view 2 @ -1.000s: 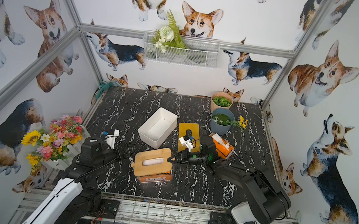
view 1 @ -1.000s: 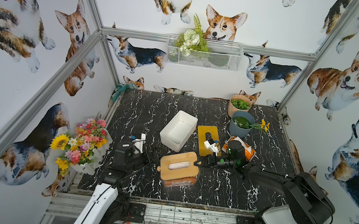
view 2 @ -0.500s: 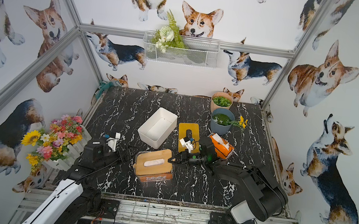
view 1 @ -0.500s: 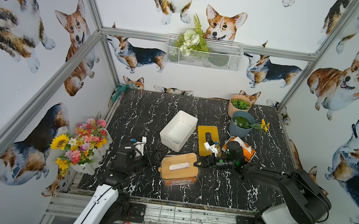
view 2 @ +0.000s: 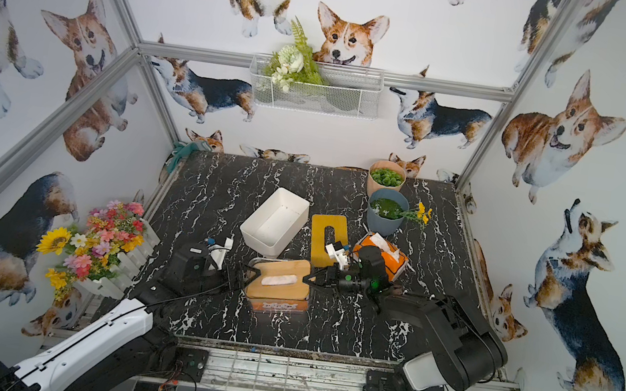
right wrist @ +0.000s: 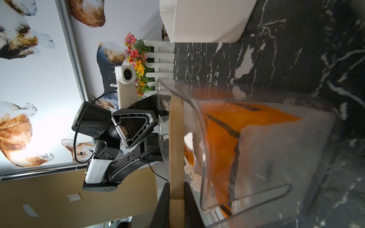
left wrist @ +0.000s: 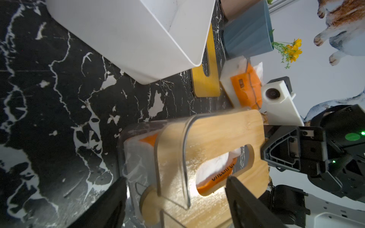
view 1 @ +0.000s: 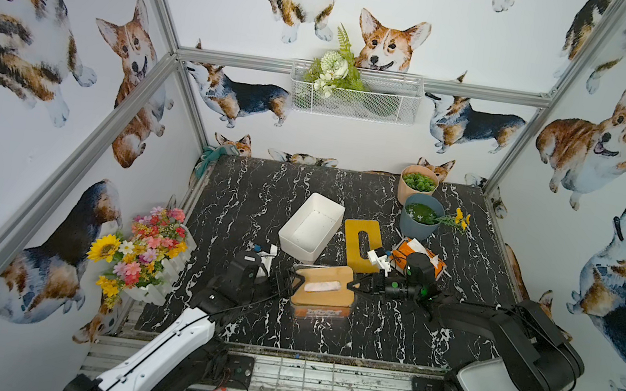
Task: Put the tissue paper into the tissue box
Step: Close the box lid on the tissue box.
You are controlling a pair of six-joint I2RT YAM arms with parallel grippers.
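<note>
A clear tissue box (view 1: pixel 321 314) (right wrist: pixel 205 142) stands near the table's front middle with an orange tissue paper pack (right wrist: pixel 246 128) (left wrist: pixel 215 181) inside. A wooden slotted lid (view 1: pixel 337 276) (view 2: pixel 292 269) (left wrist: pixel 207 142) lies across its top, and white tissue shows through the slot. My right gripper (view 1: pixel 352 286) (right wrist: pixel 176 205) is shut on the lid's right edge. My left gripper (view 1: pixel 287 283) (left wrist: pixel 175 199) is open, its fingers either side of the lid's left end without touching. A second orange tissue pack (view 1: pixel 433 265) (view 2: pixel 394 257) lies behind my right wrist.
An open white box (view 1: pixel 310 227) stands just behind the clear box, with a second wooden lid (view 1: pixel 361 241) flat beside it. A blue pot (view 1: pixel 419 221) and a pink pot (view 1: pixel 416 184) stand at the back right. A flower planter (view 1: pixel 145 251) sits at the left edge.
My left gripper has moved right, up to the box's left end, and its jaws have narrowed a little. The right gripper has kept its hold on the lid.
</note>
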